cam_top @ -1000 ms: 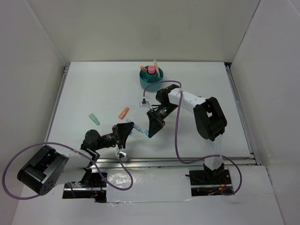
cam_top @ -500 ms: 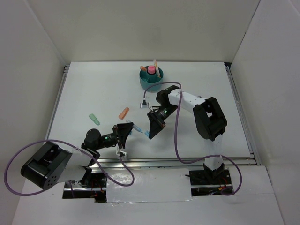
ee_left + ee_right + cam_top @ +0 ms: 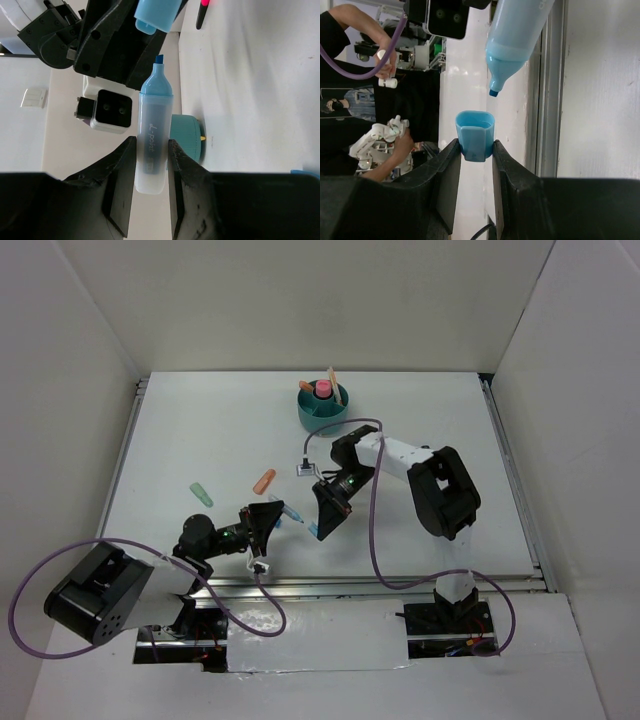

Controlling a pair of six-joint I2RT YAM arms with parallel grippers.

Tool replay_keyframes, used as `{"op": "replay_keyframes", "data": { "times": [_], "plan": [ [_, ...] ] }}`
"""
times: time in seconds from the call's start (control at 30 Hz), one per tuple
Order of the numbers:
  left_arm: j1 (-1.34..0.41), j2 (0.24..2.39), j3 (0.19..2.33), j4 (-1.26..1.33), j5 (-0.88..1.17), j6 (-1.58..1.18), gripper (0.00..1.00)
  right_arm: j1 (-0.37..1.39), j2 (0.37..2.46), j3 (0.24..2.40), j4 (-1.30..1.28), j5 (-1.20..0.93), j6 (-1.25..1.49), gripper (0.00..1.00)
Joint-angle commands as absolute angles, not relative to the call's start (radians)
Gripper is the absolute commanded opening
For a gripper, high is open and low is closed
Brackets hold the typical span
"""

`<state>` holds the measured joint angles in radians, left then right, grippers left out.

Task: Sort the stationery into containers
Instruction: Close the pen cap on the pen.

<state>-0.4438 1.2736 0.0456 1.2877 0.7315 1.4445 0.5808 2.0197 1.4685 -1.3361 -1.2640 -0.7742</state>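
Observation:
My left gripper [image 3: 272, 516] [image 3: 150, 150] is shut on the clear barrel of an uncapped blue highlighter [image 3: 293, 513] [image 3: 152, 130], whose tip points toward the right gripper. That right gripper [image 3: 320, 518] [image 3: 475, 147] is shut on the highlighter's blue cap [image 3: 313, 529] [image 3: 475, 134], which has its open mouth facing the tip [image 3: 493, 92] across a small gap. The teal container [image 3: 312, 420] [image 3: 186, 131] stands at the back centre with pink and orange pieces in it. An orange stub [image 3: 264, 480] and a mint green stub [image 3: 201, 494] lie on the table to the left.
White walls close in the white table [image 3: 430, 430] on three sides. A dark pen with a pink end [image 3: 202, 10] lies on the table beyond the right gripper. Purple cables loop off both arms.
The right gripper has barely moved with the cap, still close to the highlighter tip. The left arm's elbow swung inward while its gripper kept hold of the highlighter.

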Motion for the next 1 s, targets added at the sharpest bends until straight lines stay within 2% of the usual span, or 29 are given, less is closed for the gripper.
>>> {"op": "replay_keyframes", "data": {
  "times": [0.0,0.97],
  "plan": [
    [-0.439,1.256,0.023,1.563,0.79,1.443,0.0,0.603,2.049,1.508,-1.445,-1.264,-0.77,0.01],
    [-0.439,1.189,0.02,1.454,0.844,1.473,0.0,0.614,2.077,1.595,-1.447,-1.293,-0.741,0.01]
  ]
}}
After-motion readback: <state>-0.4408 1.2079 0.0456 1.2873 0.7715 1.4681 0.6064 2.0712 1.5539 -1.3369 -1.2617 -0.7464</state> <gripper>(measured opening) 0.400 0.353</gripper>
